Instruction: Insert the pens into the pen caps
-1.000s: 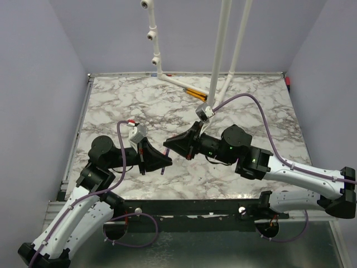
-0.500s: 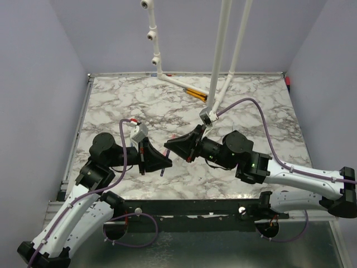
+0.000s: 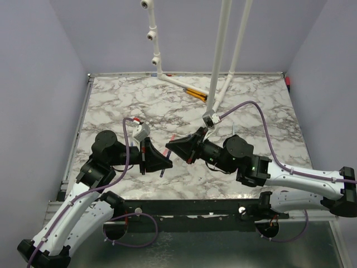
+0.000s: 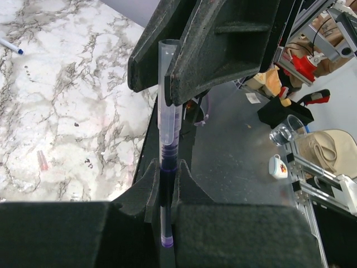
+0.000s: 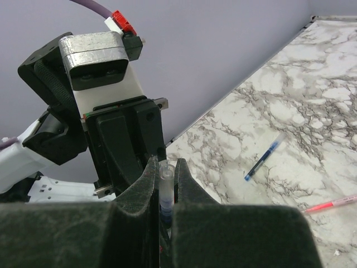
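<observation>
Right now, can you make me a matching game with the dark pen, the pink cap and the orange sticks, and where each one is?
Things:
1. dark pen
2. pink cap
3. orange sticks

Places:
A. beside the white pipe at the far edge
B. lying alone on the marble table
C. pinched in the air between the left gripper and the right gripper

Pairs: 1-C, 2-B, 3-A

No text, label, brand, number or sign can be read in any of the three views.
</observation>
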Available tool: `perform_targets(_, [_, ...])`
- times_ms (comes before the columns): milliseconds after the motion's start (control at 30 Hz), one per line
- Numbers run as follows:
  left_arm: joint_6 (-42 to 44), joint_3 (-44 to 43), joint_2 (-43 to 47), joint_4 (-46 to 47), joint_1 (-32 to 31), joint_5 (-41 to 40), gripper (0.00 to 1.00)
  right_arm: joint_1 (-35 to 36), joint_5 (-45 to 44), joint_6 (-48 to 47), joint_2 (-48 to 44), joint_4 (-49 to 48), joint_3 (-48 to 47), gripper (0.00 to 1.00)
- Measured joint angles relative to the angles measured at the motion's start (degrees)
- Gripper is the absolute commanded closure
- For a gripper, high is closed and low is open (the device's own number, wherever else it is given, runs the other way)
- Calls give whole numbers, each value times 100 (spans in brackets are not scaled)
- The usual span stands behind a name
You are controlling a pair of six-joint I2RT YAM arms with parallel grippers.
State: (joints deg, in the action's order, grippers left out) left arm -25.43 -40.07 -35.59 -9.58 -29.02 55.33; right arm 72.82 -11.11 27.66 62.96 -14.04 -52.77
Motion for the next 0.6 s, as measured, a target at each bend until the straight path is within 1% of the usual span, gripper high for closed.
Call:
perform_targets(67, [-4, 0, 13, 2, 0, 0, 100, 31, -85, 37, -15, 31, -4, 99])
perform_targets(200, [-37, 2, 61, 20, 0, -7, 100, 98, -297, 98, -13, 179, -101, 94])
perform_targets(267, [-68, 4, 107, 72, 0, -28, 100, 146, -413, 107, 4, 345, -256, 88])
perform_targets(333, [-120, 26, 170, 170, 0, -63, 100, 192, -520, 101, 50, 546, -466, 85])
perform_targets(433, [-210, 83, 282, 337, 2, -122, 100, 269, -645, 68, 114, 841, -743, 73])
perform_targets(467, [-247, 129, 345, 431, 2, -201, 100, 291, -675, 39, 125, 957, -820, 65])
perform_targets(500, [-260, 149, 385, 509, 11, -299, 100, 323, -708, 7, 129, 1134, -874, 61])
perform_targets(533, [-273, 153, 428, 597, 35, -385, 100, 361, -754, -35, 129, 1309, -890, 58])
perform_targets(600, [-275, 157, 505, 719, 79, -564, 100, 411, -841, -131, 138, 1646, -903, 56])
